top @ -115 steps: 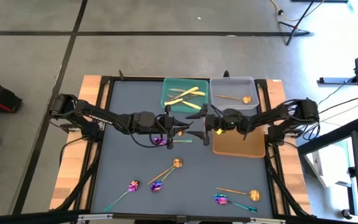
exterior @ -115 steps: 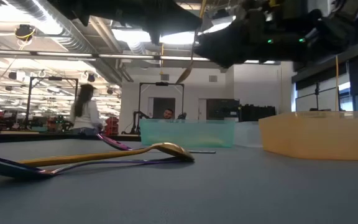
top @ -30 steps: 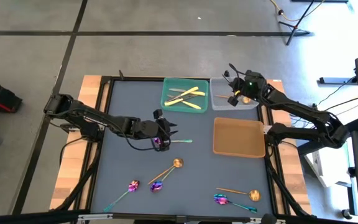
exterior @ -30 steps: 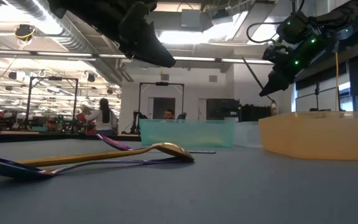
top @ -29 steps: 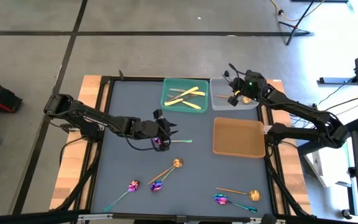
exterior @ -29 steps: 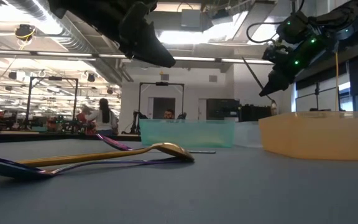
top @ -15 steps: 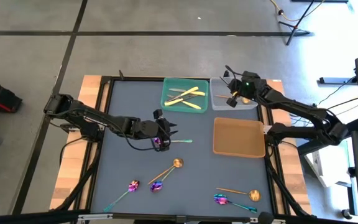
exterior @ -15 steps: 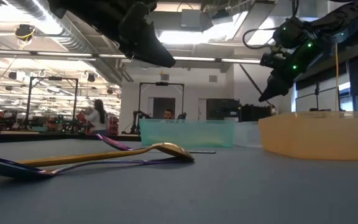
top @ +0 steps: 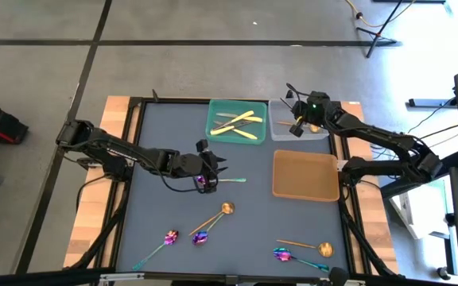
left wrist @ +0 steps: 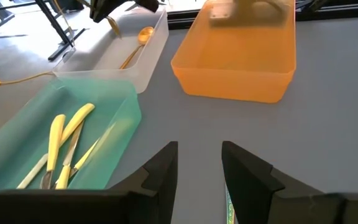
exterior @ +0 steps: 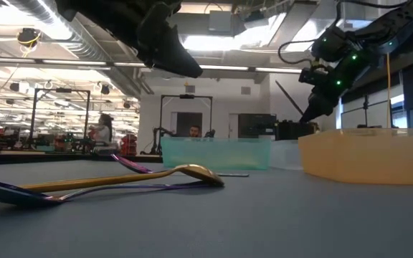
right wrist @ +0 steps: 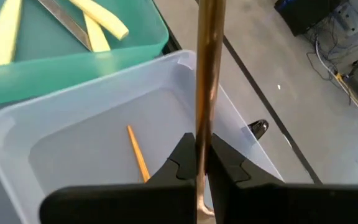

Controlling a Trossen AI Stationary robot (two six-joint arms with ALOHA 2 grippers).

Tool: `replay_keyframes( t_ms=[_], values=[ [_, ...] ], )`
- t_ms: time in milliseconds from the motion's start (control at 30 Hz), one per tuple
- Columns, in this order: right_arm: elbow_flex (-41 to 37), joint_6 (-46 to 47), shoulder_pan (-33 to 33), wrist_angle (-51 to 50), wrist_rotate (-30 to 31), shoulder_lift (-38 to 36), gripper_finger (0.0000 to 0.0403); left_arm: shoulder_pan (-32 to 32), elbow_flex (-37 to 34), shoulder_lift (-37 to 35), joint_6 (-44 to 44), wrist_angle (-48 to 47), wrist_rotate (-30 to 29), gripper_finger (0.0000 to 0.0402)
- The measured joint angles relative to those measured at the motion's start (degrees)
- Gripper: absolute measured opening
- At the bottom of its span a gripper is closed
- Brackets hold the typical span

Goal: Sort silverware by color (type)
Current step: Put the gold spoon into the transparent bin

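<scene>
My right gripper (top: 296, 127) hangs over the grey tray (top: 281, 107), shut on a copper-gold spoon; another copper spoon (top: 308, 126) lies in that tray. My left gripper (top: 211, 171) is open, hovering well above a purple-blue spoon (top: 205, 182) whose teal handle (left wrist: 229, 210) lies on the table between its fingers. Yellow-gold knives (top: 237, 123) lie in the green tray (top: 215, 107). Two copper spoons (top: 217, 214) (top: 308, 246) and three purple-blue spoons (top: 171, 237) (top: 200, 237) (top: 293, 256) lie on the table's near half. My right gripper (right wrist: 202, 158) pinches the copper spoon's slim handle (right wrist: 202, 124) between its two fingers (right wrist: 182, 158). The handle runs crosswise to the fingers and sticks up from between their tips. The spoon is lifted clear, above the grey tray's floor (right wrist: 104, 155).
The orange tray (top: 279, 175) sits on the table's right side, near the grey one, with nothing in it. The green and grey trays stand side by side at the far edge. Bare table lies between the left gripper and the orange tray.
My right gripper, still shut on the copper spoon, has shifted a little toward the table's left and sunk lower over the grey tray.
</scene>
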Motion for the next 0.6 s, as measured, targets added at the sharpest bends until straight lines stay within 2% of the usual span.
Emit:
replay_keyframes(
  t_ms=[467,600],
  values=[
    [0.0,0.7,-7.1,-1.3,0.0,9.3,0.0007,-0.2,0.0,0.0,-0.1,0.0,0.1,0.0119],
    [0.0,3.3,-8.6,-1.6,1.9,10.8,0.0007,-0.2,0.0,0.0,-0.1,0.0,0.1,0.0119]
  ],
)
